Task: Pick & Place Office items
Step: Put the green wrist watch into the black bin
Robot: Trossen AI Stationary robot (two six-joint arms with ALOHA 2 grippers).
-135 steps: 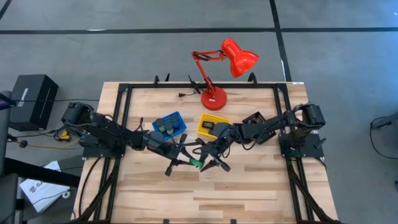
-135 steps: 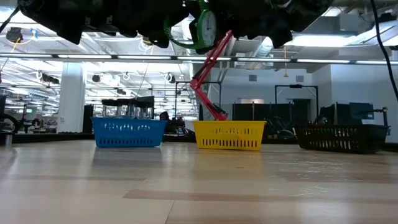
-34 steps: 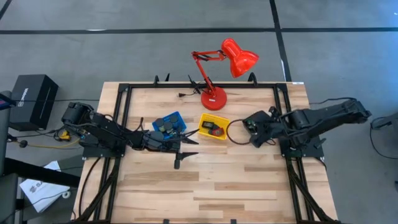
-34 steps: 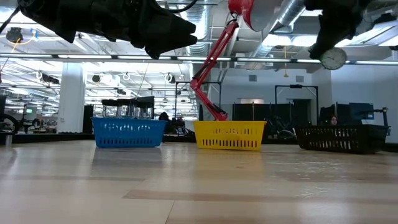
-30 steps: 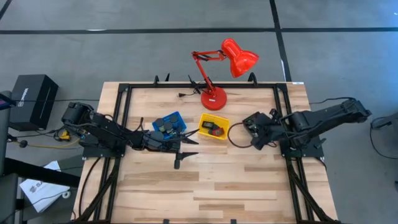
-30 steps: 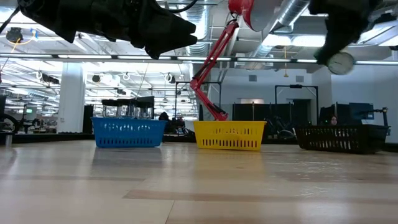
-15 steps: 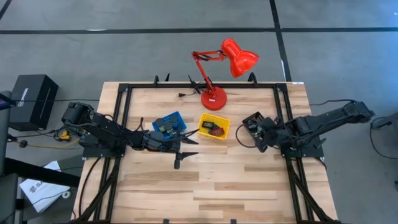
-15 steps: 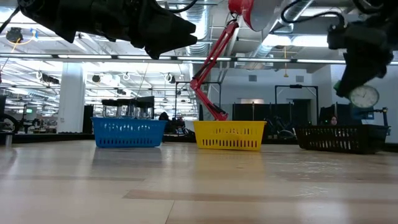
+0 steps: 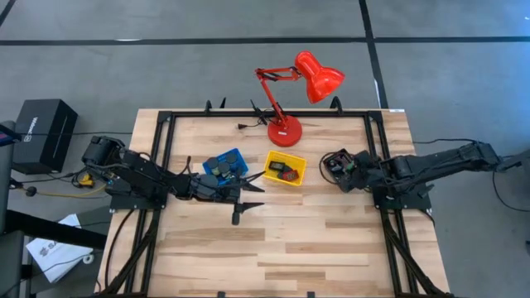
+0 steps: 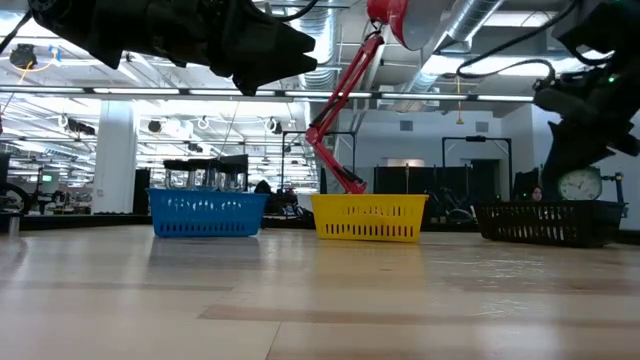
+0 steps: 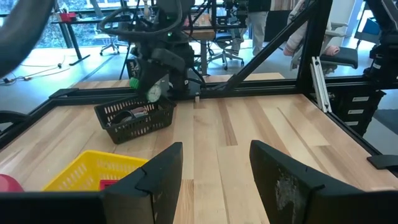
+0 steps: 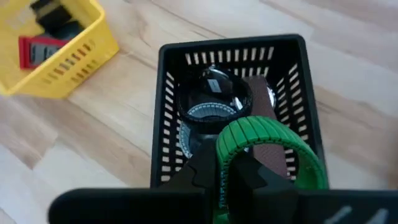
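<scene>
My right gripper [image 12: 231,177] is shut on a green looped band [image 12: 267,140] that carries a round white dial [image 10: 580,185]. It hovers over the black wire basket [image 9: 335,157] at the table's right side. A black watch lies in that basket. My left gripper [image 9: 243,199] is open and empty above the table, just near of the blue tray [image 9: 225,165], which holds dark round things. The yellow tray [image 9: 284,168] holds a red rectangle [image 12: 37,50] and a black block [image 12: 56,18]. My right gripper pinches the green band's loop [image 12: 235,144] between its two fingers, coming from above and slanting down. The band and its dial [image 11: 153,93] hang below the fingers, just above the rim of the black basket [image 10: 545,222] and clear of it.
The big red desk lamp [image 9: 294,91] stands at the table's far edge, behind the trays. A black frame [image 9: 166,124] runs along the table's edges. Bare wood [image 9: 290,248] lies toward the near edge.
My right gripper has gone down and a long way toward the table's right edge, carrying the green band and dial from high above the table to just over the black basket. The dial still hangs below the fingers.
</scene>
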